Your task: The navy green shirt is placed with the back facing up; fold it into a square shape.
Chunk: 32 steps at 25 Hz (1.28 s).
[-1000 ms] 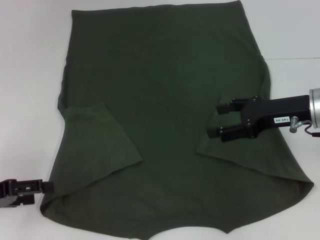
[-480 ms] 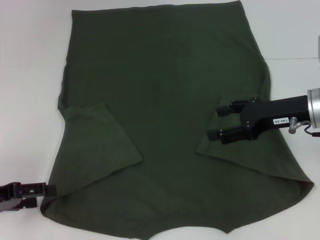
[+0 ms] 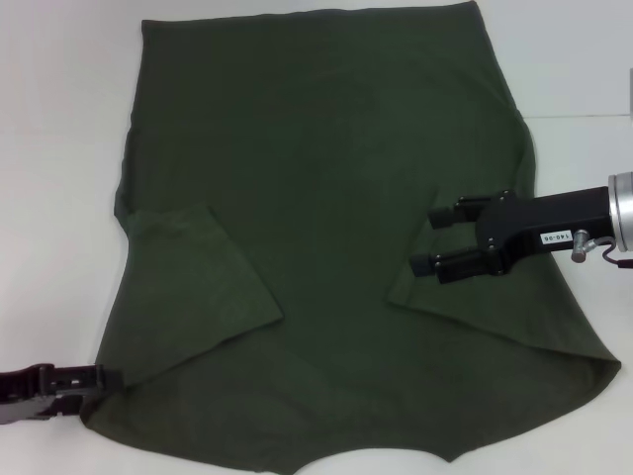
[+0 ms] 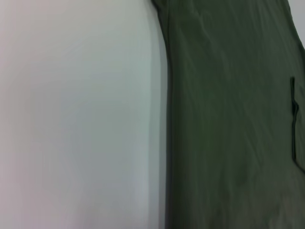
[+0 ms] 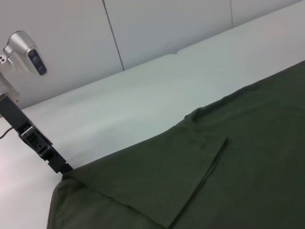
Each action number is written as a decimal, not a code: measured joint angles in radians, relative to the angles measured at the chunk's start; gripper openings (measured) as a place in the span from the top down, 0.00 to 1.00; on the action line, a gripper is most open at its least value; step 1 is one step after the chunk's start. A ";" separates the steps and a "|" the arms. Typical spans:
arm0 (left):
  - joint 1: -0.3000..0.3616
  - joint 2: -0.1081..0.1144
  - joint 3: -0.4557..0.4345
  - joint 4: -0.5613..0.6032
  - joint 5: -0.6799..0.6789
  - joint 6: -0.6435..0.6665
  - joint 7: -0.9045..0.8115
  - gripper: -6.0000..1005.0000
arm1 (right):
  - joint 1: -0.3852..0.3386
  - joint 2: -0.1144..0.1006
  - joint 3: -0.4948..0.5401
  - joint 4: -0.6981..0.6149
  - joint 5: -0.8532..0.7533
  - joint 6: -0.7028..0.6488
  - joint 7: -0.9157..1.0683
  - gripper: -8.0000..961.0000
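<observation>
- Across the white table (image 3: 59, 148), the navy green shirt (image 3: 326, 178) lies flat, plain side up, covering most of the surface.
- Both short sleeves are folded inward onto the shirt body: left sleeve (image 3: 198, 287) a flap near the shirt's left edge, right sleeve (image 3: 495, 307) a flap near its right edge.
- Right gripper (image 3: 432, 240) sits over the shirt, at the folded right sleeve's inner edge, fingers parted and released, nothing between them.
- Left gripper (image 3: 99, 377) is at the shirt's near-left corner, tips touching the cloth edge; fingers open.
- Right wrist view: left gripper (image 5: 59, 164) meets the shirt corner, folded left sleeve (image 5: 190, 171) just beside it on the shirt.
- Left wrist view: shirt's side edge (image 4: 167, 119) runs straight along bare table, sleeve hem partly visible.
- Shirt cloth looks smooth, few wrinkles.
</observation>
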 joint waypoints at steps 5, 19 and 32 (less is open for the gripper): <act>-0.006 0.000 0.007 -0.018 0.000 -0.004 0.000 0.09 | 0.001 0.000 0.000 0.000 0.000 0.001 0.000 0.04; -0.042 0.006 0.035 -0.078 0.000 -0.004 -0.005 0.09 | 0.003 0.002 0.000 0.000 0.000 0.001 -0.006 0.04; -0.061 0.007 0.063 -0.099 -0.001 -0.041 -0.029 0.12 | 0.007 0.003 0.002 0.000 0.000 0.002 -0.008 0.04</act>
